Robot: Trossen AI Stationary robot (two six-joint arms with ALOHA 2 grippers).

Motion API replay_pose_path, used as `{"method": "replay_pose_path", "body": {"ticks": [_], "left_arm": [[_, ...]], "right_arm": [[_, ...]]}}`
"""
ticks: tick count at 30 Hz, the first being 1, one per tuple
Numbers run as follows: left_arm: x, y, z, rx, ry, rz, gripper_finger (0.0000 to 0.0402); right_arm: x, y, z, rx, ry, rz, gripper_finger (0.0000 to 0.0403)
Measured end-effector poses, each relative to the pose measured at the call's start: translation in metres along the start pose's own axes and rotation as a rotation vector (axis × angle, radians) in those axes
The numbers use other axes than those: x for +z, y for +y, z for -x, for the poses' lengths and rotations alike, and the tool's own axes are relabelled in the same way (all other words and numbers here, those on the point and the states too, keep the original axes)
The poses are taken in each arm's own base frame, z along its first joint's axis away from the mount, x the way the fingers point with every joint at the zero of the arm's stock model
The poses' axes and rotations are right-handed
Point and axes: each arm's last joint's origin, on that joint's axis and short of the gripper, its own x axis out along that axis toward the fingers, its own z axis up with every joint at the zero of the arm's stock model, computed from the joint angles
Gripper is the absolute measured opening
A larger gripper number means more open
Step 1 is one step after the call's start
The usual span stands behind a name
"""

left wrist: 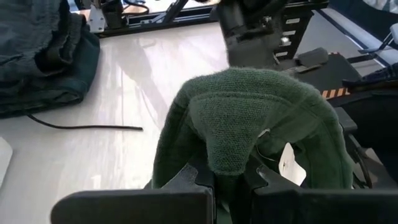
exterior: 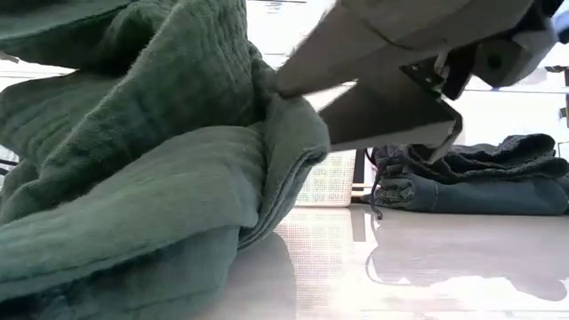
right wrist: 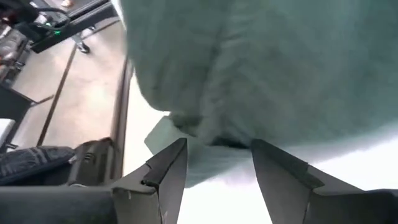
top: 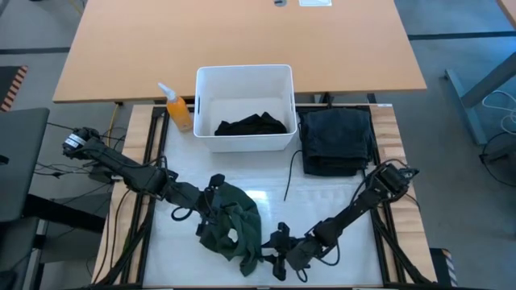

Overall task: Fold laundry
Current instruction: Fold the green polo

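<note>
While both dark arms reach inward over the white table top (top: 339,181), they meet at the crumpled green shirt (top: 234,221), which lies near the table's front edge, slightly left of centre. The left arm stretches from the table's left edge diagonally toward the middle, and the left gripper (top: 211,196) sits at the shirt's upper left side with its fingers pressed together on a fold of the green cloth; its wrist view shows the fabric bunched up between and over the fingers (left wrist: 193,177). The right arm bends in from the right side of the table, its forearm slanting down to the front edge, so that the right gripper (top: 278,258) lies low at the shirt's right lower edge. Its two fingers (right wrist: 165,171) are spread apart, with the hem of the shirt just ahead of the gap; whether they touch the cloth cannot be told.

At the back of the table stands a white bin (top: 244,137) with a piece of black clothing (top: 254,125) in it. Just right of the bin rests a folded pile of dark trousers (top: 337,141), flat on the surface and well apart from the shirt. An orange spray bottle (top: 179,111) stands beside the bin's left wall. A thin black cord (top: 290,179) lies on the table between the trousers and the shirt. Behind the work table is a larger wooden table (top: 234,40), and grey floor shows around it.
</note>
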Motion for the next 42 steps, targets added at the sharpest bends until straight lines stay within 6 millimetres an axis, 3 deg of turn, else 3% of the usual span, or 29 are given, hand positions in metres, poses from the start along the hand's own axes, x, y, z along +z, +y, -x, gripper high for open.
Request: {"method": "replay_pose_path", "body": {"ticks": [8, 11, 15, 17, 23, 30, 37, 42], "left_arm": [[0.0, 0.0, 0.0, -0.01, 0.004, 0.002, 0.0], [-0.001, -0.001, 0.0, -0.024, 0.012, 0.001, 0.0], [-0.002, -0.004, 0.0, -0.04, 0.022, -0.009, 0.0], [-0.003, -0.006, 0.001, -0.081, 0.026, -0.018, 0.0], [0.009, -0.013, 0.005, -0.319, -0.082, -0.111, 0.0], [0.059, -0.008, 0.028, -0.329, -0.248, -0.257, 0.0], [0.127, 0.019, 0.068, -0.182, -0.446, -0.324, 0.0], [0.168, 0.061, 0.078, -0.029, -0.542, -0.276, 0.0]], "right_arm": [[0.003, -0.004, -0.027, -0.014, 0.027, 0.026, 0.0193], [0.005, -0.007, -0.03, -0.018, 0.058, 0.029, 0.0142], [0.013, -0.008, -0.022, -0.043, 0.105, 0.085, 0.0028], [0.024, -0.005, -0.011, -0.051, 0.114, 0.119, 0.0021], [0.078, -0.004, 0.06, -0.131, 0.152, 0.267, 0.0019], [0.168, -0.004, 0.18, -0.224, 0.04, 0.519, 0.0019], [0.251, -0.011, 0.291, -0.267, -0.2, 0.71, 0.0019], [0.294, -0.019, 0.359, -0.305, -0.391, 0.777, 0.0019]]}}
